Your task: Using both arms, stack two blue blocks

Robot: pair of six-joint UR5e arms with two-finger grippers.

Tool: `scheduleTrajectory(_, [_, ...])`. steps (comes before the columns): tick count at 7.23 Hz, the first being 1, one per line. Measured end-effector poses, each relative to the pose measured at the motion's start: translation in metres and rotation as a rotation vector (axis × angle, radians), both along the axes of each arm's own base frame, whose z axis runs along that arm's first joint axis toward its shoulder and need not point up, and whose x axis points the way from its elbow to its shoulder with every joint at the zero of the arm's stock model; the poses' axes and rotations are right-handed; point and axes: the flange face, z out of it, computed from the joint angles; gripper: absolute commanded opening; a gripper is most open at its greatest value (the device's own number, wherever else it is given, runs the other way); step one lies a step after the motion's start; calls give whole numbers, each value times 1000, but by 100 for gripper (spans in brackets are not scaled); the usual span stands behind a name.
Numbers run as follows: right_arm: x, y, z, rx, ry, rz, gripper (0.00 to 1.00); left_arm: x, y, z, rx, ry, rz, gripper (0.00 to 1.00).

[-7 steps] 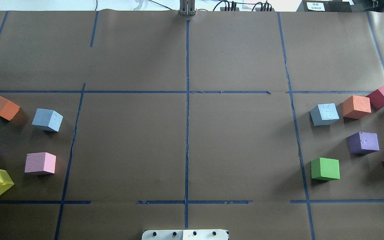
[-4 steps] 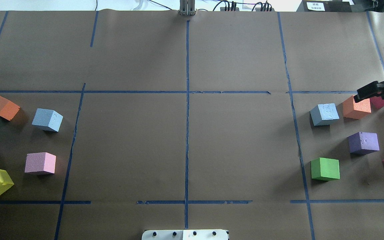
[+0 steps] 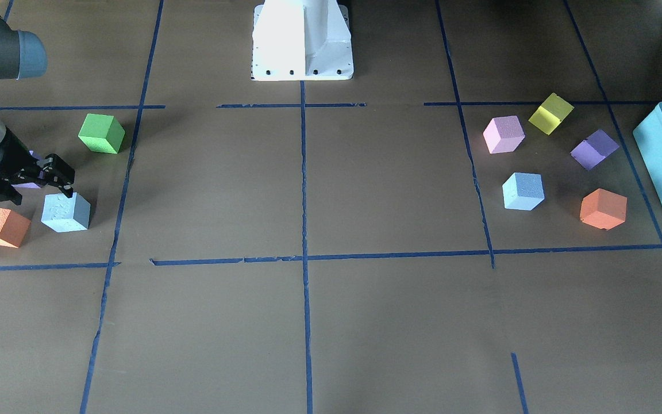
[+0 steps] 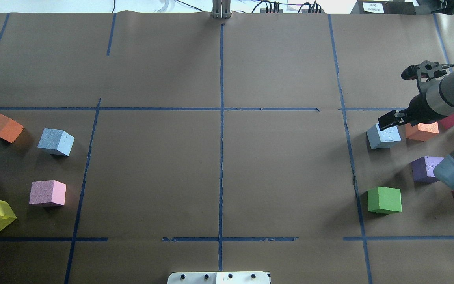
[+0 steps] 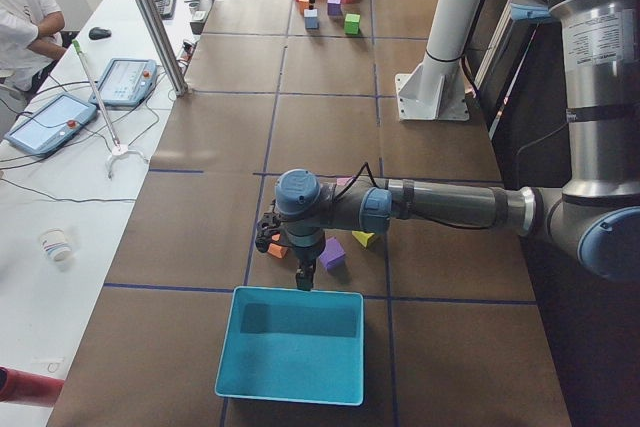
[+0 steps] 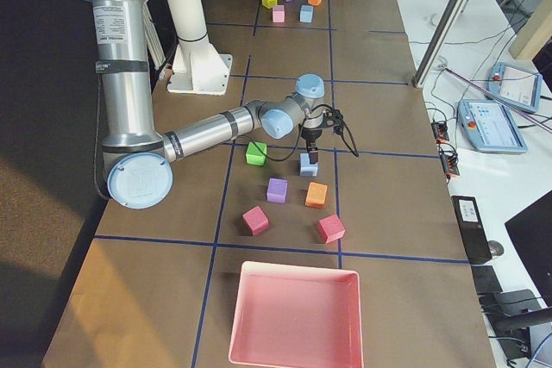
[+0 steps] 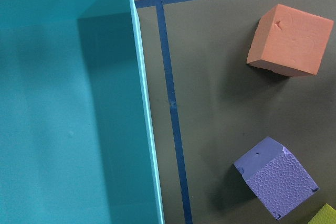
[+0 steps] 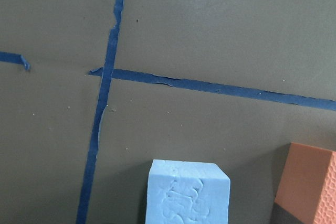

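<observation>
Front-facing view: I judge the step in hand to be the approach for the first pick. The right fingers (image 3: 61, 168) hover over the right-side blue block (image 3: 66, 213), are fully parted, and hold nothing; whether a tip brushes the block's top I cannot tell. Overhead view: one fingertip overlaps that block's far corner, so the approach looks off-centre. The left-side blue block (image 4: 56, 141) sits untouched on the table (image 4: 219, 165), well apart on the other side. Left side view: the left fingers (image 5: 303, 275) point down just beside the teal box (image 5: 290, 357); I cannot tell how open they are. Right side view: the right arm is over its block. Left wrist view: box, an orange cube (image 7: 290, 40) and a purple cube (image 7: 277, 177), with no blue block and no fingers in frame. Right wrist view: the block is bottom-centre, fingers out of frame. Next, as I judge it: centre, descend astride the block and close; then bring the left arm to its own block.
</observation>
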Motion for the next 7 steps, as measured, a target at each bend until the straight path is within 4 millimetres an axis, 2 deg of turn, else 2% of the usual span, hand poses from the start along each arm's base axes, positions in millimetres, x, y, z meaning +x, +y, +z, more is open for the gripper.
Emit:
scheduleTrajectory(4, [-26,6,30,-34,27,-43,100,0,1,0,0,0,0,100])
scheduleTrajectory(5, [-34,7,39,-47,39,-57,83,0,1,0,0,0,0,100])
scheduleTrajectory(6, [-43,7,45,-56,47,-68,45,0,1,0,0,0,0,100])
scheduleTrajectory(7, [-49,4,46,-57,48,-76,18,0,1,0,0,0,0,100])
